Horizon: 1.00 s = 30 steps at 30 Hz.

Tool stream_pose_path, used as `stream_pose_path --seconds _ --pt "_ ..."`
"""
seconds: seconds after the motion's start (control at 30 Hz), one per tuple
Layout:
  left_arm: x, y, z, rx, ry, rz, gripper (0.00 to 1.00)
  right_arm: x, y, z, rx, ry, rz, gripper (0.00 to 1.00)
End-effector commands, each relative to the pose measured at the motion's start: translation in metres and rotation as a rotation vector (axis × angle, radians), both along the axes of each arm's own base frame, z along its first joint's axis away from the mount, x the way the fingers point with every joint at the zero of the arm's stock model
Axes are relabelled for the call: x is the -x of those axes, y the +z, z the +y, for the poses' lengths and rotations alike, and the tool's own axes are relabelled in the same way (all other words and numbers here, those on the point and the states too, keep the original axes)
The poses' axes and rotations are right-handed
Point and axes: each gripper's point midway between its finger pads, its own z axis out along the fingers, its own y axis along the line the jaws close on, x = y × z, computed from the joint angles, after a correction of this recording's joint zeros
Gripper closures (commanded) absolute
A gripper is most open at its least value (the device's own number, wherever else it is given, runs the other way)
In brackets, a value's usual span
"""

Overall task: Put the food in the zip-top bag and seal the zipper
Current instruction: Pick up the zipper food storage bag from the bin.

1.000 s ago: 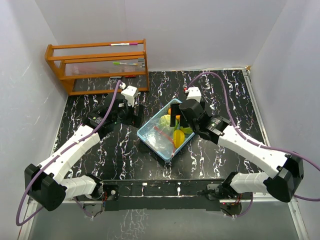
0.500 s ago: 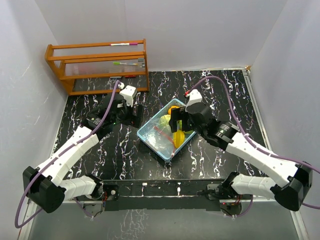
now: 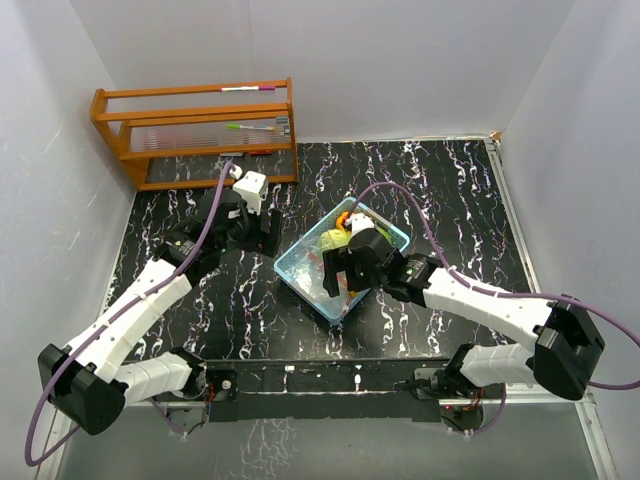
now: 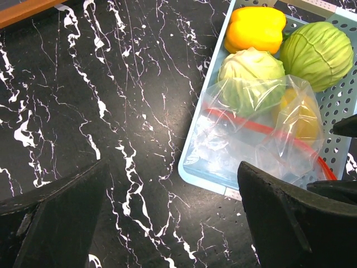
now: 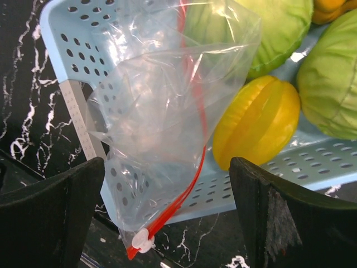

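While both arms reach toward the middle of the black marbled surface [image 3: 240, 305], we see the light blue tray [image 4: 191, 152] resting on it with the food and the zip-top bag [image 5: 150, 117] inside. Our right claw [image 5: 167, 184] hangs spread wide just over the tray's near corner, its two dark fingers [image 5: 53, 215] standing either side of the bag without pinching it. We find the bag lying crumpled against the perforated tray wall, its red zipper [image 5: 199, 120] running down the plastic to a small white slider [image 5: 142, 241] at the low end. A ribbed yellow fruit [image 5: 259, 123] lies just beside the bag on the tray floor, and two green cabbages [image 5: 262, 25] sit behind it, the paler one partly covered by the plastic. From the left wrist we also make out a yellow pepper [image 4: 255, 28] at the tray's far end. Our left claw [image 4: 173, 173] is spread as well, holding nothing, poised above bare surface just beside the tray's edge. A wooden rack [image 3: 195, 130] stands at the far left corner.
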Motion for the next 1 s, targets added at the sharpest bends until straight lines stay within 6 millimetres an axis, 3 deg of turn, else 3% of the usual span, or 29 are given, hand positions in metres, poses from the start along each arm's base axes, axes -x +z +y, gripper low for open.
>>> stream_pose_path --seconds 0.0,0.23,0.4,0.5,0.6,0.67,0.8,0.97 --pt "0.006 0.012 0.004 0.012 0.007 -0.029 0.03 -0.007 0.013 0.024 -0.132 0.014 -0.036 0.02" --pt "0.007 0.014 0.004 0.017 0.002 -0.033 0.03 -0.014 -0.008 0.028 -0.101 0.003 -0.032 0.02" --pt "0.007 0.016 0.004 0.019 0.002 -0.037 0.03 -0.023 -0.014 0.025 -0.084 -0.038 -0.056 0.1" --pt "0.007 0.018 0.005 0.021 0.006 -0.042 0.03 -0.029 -0.012 0.023 -0.086 -0.062 -0.087 0.31" --pt "0.008 0.021 0.005 0.029 0.005 -0.048 0.03 -0.037 -0.007 0.018 -0.08 -0.112 -0.119 0.76" --pt "0.009 0.023 0.004 0.037 0.003 -0.051 0.03 -0.041 0.002 0.017 -0.09 -0.132 -0.14 0.92" --pt "0.012 0.028 0.003 0.069 0.003 -0.056 0.03 -0.047 0.033 0.016 -0.155 -0.173 -0.193 0.92" --pt "0.017 0.049 -0.006 0.176 -0.008 -0.092 0.03 -0.053 0.108 -0.01 -0.323 -0.332 -0.327 0.92"
